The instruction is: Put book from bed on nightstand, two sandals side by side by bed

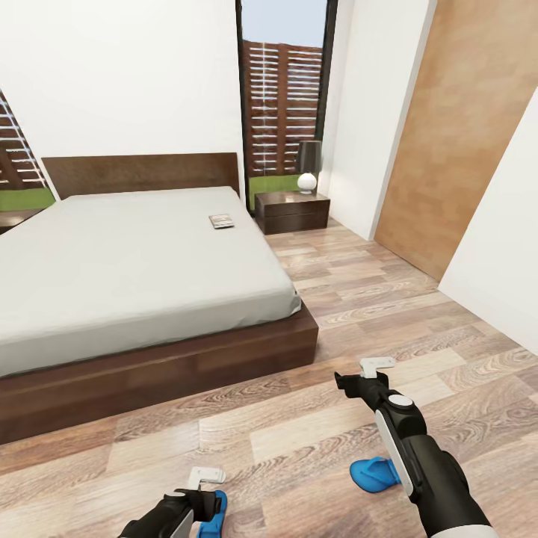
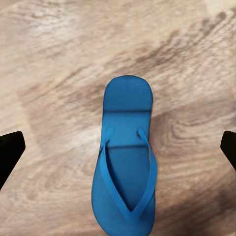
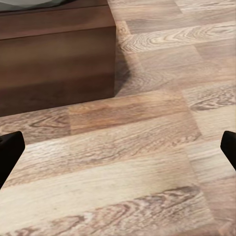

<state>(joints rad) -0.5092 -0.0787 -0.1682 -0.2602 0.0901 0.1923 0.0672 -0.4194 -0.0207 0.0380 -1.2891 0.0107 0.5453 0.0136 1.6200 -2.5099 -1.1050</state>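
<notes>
Bed (image 1: 134,261): low, dark wood frame, pale mattress; takes up the L half of head view.
Book (image 1: 221,221): flat on mattress nr the R edge, toward headboard; not yet moved.
Nightstand (image 1: 291,212): on floor just beside bed's head end, lamp (image 1: 308,166) on top; prob. the closer drop spot for the book.
Sandal A (image 2: 125,162): blue, sole down on plank floor, straps up; directly below left gripper (image 2: 118,147).
Sandal B (image 1: 376,474): on floor, partly behind R forearm, well apart from A, so pair not yet side by side.
Left gripper: fingers spread wide, tips at both frame edges of wrist view, nothing held; hovers centred over A, likely lined up for a grab.
Right gripper (image 1: 364,376): wide open, empty; points at bare floor nr bed's foot corner.
</notes>
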